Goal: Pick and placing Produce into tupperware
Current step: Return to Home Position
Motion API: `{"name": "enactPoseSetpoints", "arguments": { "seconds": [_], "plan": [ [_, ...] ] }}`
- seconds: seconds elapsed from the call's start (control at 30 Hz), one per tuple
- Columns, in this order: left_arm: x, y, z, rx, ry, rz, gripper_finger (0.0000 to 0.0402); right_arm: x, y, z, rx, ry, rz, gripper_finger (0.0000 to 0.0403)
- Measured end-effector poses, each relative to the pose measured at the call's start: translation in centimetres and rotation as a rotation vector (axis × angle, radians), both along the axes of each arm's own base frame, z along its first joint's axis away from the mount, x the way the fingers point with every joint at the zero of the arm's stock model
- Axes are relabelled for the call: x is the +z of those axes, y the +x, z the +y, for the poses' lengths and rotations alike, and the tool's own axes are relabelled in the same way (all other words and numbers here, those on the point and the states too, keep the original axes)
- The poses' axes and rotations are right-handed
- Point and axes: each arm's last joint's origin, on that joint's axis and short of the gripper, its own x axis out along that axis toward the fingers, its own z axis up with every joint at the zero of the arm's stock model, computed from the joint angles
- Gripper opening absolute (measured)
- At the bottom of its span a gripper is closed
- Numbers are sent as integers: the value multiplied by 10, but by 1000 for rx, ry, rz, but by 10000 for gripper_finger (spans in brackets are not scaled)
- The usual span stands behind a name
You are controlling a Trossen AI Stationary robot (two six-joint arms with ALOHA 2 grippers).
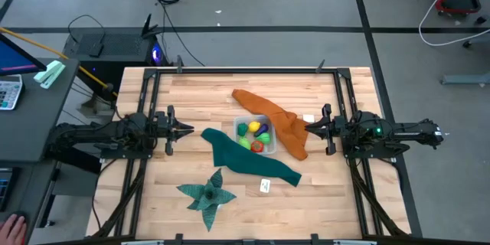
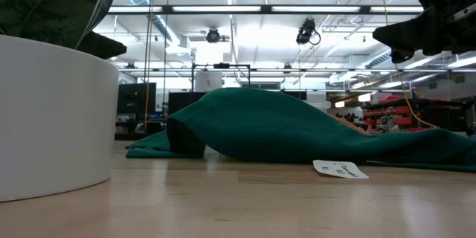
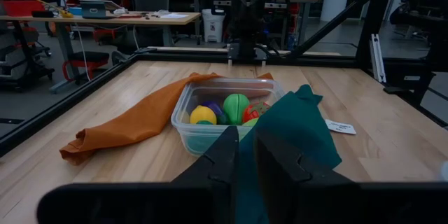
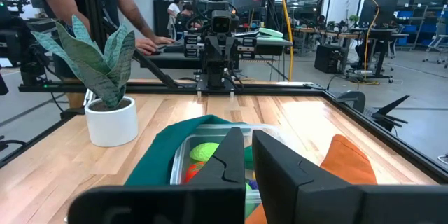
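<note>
The clear tupperware (image 1: 240, 123) stands at the table's middle and holds the produce (image 1: 254, 135): yellow (image 3: 203, 115), green (image 3: 236, 103), red (image 3: 257, 110) and purple (image 3: 217, 112) pieces, with a light green one (image 4: 203, 151) in the right wrist view. My left gripper (image 1: 191, 130) hangs level and slightly open above the table, left of the tupperware (image 3: 189, 136), touching nothing. My right gripper (image 1: 308, 129) hangs level and shut to its right, also touching nothing. The two grippers (image 3: 245, 134) (image 4: 247, 136) point at each other across the box.
A teal cloth (image 1: 249, 158) lies against the box's near side and an orange cloth (image 1: 282, 126) against its far-right side. A potted plant (image 1: 208, 197) in a white pot (image 2: 52, 119) stands near the front left. White cards (image 1: 265, 186) (image 1: 309, 119) lie on the wood. A person (image 4: 105, 0) stands beyond the table's left side.
</note>
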Motion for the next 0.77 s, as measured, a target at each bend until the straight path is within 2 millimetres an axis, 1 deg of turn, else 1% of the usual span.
{"name": "enactPoseSetpoints", "arguments": {
  "seconds": [0.27,0.57,0.77],
  "plan": [
    [0,0,0,0,0,0,62,0,0,0,0,0,0,0],
    [0,0,0,0,0,0,51,0,0,0,0,0,0,0],
    [0,0,0,0,0,0,56,0,0,0,0,0,0,0]
  ]
}}
